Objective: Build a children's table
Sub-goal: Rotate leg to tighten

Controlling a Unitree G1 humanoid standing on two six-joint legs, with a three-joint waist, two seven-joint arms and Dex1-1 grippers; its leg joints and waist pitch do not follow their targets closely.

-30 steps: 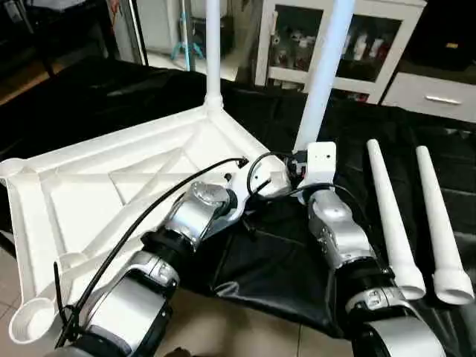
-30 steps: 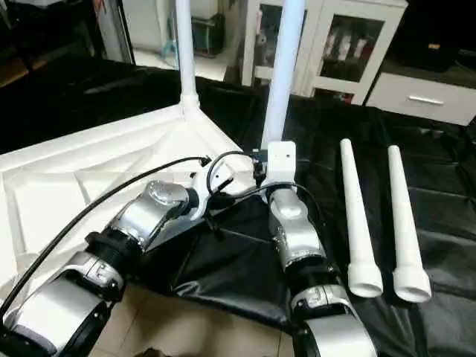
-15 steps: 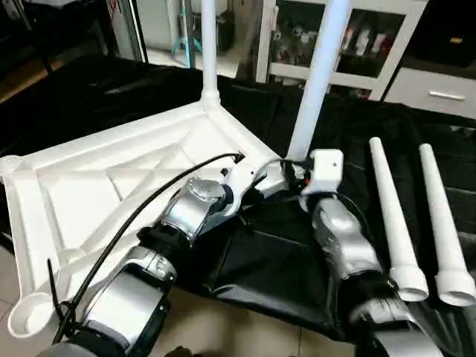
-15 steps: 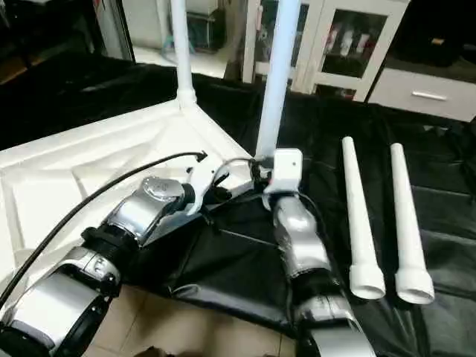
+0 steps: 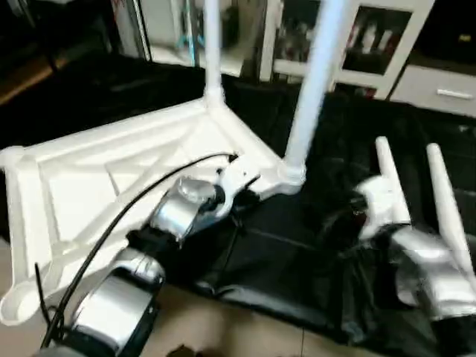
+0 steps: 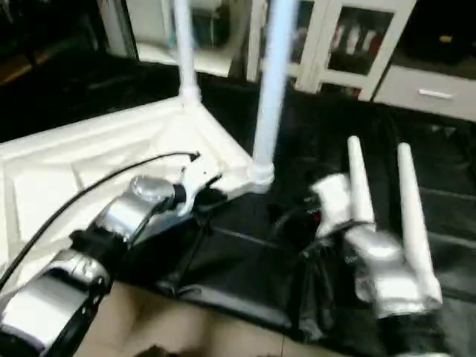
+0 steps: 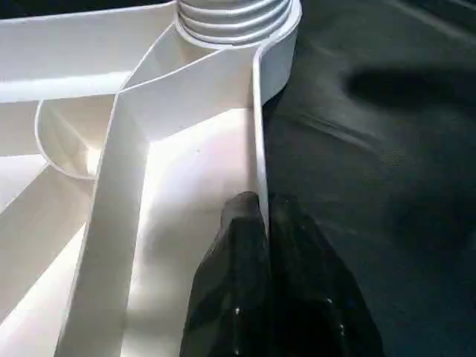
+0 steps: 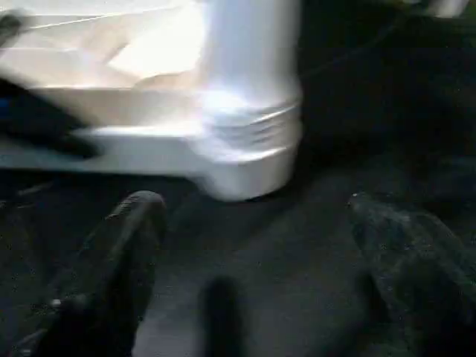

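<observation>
A black cloth (image 5: 297,245) covers the work surface, its near edge hanging over a pale tiled floor (image 5: 223,327). Behind it stands a white cabinet with glass doors (image 5: 372,37) and a white drawer unit (image 5: 439,82).

The white tabletop (image 5: 97,178) lies upside down on the left part of the cloth, ribs up. Two legs stand upright in its sockets: one at the far corner (image 5: 212,44), one at the corner nearest the cloth's middle (image 5: 312,82). Two loose legs (image 5: 439,193) lie side by side on the right part of the cloth, narrow ends pointing away.

The left gripper (image 7: 260,223) has its black fingers pressed together on the tabletop's thin rim wall, one on each side, close to the socket with the threaded leg end (image 7: 234,15).

The right gripper (image 8: 260,245) hangs over bare cloth with its fingers (image 8: 126,245) spread wide, holding nothing, just short of the socket base of the nearer standing leg (image 8: 249,111).
</observation>
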